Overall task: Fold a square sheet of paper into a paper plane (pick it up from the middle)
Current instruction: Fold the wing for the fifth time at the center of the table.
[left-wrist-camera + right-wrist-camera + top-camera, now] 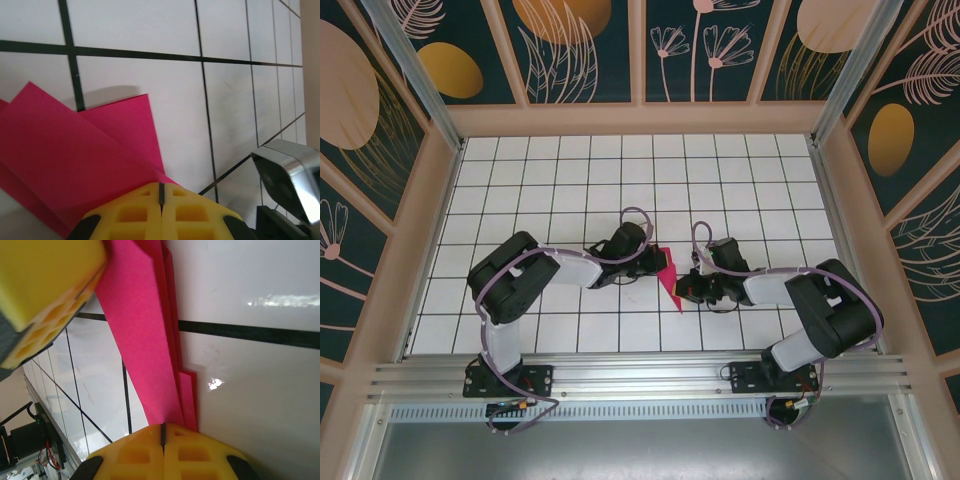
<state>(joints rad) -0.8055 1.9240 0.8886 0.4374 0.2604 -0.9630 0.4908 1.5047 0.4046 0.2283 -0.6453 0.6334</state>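
A: A white desk (570,180) ruled with a dark grid, walled by floral panels (580,50). Where does the thin magenta-pink paper sheet (669,278) lie?
B: Mid-desk, somewhat toward the near edge. It is folded into a narrow layered wedge, with its point toward the near edge.
A: And each gripper?
B: The left gripper (161,192) has its jaws together, clamped on the sheet's wider end. The right gripper (163,432) is likewise pressed closed on the layered narrow part.

Magenta paper (671,283), yellow gripper pads (135,215), black-gridded white table (570,180)
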